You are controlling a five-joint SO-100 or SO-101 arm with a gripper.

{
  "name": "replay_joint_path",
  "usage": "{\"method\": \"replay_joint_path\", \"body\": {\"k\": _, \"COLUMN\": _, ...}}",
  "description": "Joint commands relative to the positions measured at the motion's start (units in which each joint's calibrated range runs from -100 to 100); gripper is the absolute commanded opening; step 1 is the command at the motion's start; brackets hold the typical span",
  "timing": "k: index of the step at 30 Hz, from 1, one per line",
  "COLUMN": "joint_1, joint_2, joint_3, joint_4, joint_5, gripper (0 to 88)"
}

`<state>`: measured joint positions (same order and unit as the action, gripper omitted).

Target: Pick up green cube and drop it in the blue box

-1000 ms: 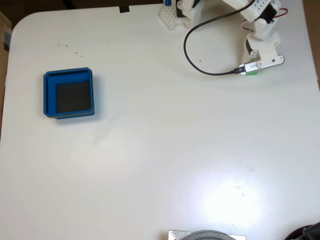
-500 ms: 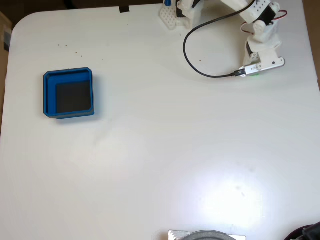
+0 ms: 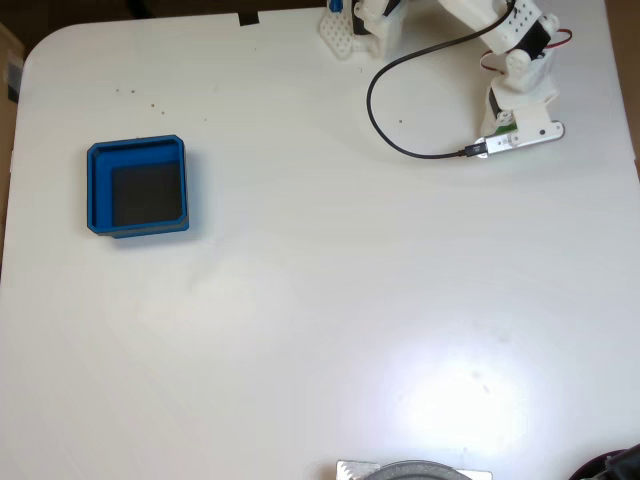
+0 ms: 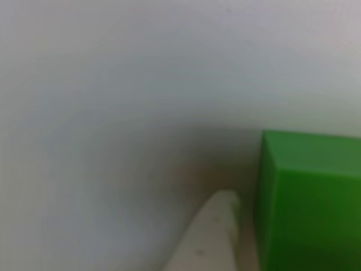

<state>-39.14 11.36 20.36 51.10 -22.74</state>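
The green cube (image 4: 310, 206) fills the lower right of the other view, resting on the white table. One white fingertip (image 4: 217, 234) stands just to its left, with a narrow gap between them; the other finger is out of frame. In the fixed view my gripper (image 3: 512, 136) hangs over the table's far right, near the arm's base, and the wrist covers nearly all of the cube. The blue box (image 3: 97, 190), a shallow square tray with a dark floor, sits far off at the left with nothing in it.
A black cable (image 3: 385, 120) loops across the table left of the wrist. The arm's white base (image 3: 365, 25) stands at the top edge. A grey round object (image 3: 415, 470) pokes in at the bottom edge.
The wrist has shifted slightly down in the fixed view, and the green sliver that showed below it is now almost covered.
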Motion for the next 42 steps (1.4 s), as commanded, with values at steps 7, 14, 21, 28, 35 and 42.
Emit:
{"method": "replay_joint_path", "body": {"k": 7, "joint_1": 0.59, "joint_2": 0.01, "joint_3": -2.94, "joint_4": -3.03, "joint_5": 0.05, "gripper": 25.7}}
{"method": "replay_joint_path", "body": {"k": 14, "joint_1": 0.59, "joint_2": -0.07, "joint_3": -2.67, "joint_4": -2.87, "joint_5": 0.05, "gripper": 24.9}}
{"method": "replay_joint_path", "body": {"k": 21, "joint_1": 0.59, "joint_2": -0.49, "joint_3": -2.76, "joint_4": -2.71, "joint_5": 0.05, "gripper": 21.4}}
{"method": "replay_joint_path", "body": {"k": 28, "joint_1": 0.59, "joint_2": -0.58, "joint_3": -2.67, "joint_4": -2.30, "joint_5": 0.05, "gripper": 11.2}}
{"method": "replay_joint_path", "body": {"k": 35, "joint_1": 0.59, "joint_2": -0.66, "joint_3": -2.67, "joint_4": -2.22, "joint_5": 0.05, "gripper": 7.4}}
{"method": "replay_joint_path", "body": {"k": 42, "joint_1": 0.59, "joint_2": -1.58, "joint_3": -2.67, "joint_4": -2.14, "joint_5": 0.05, "gripper": 7.4}}
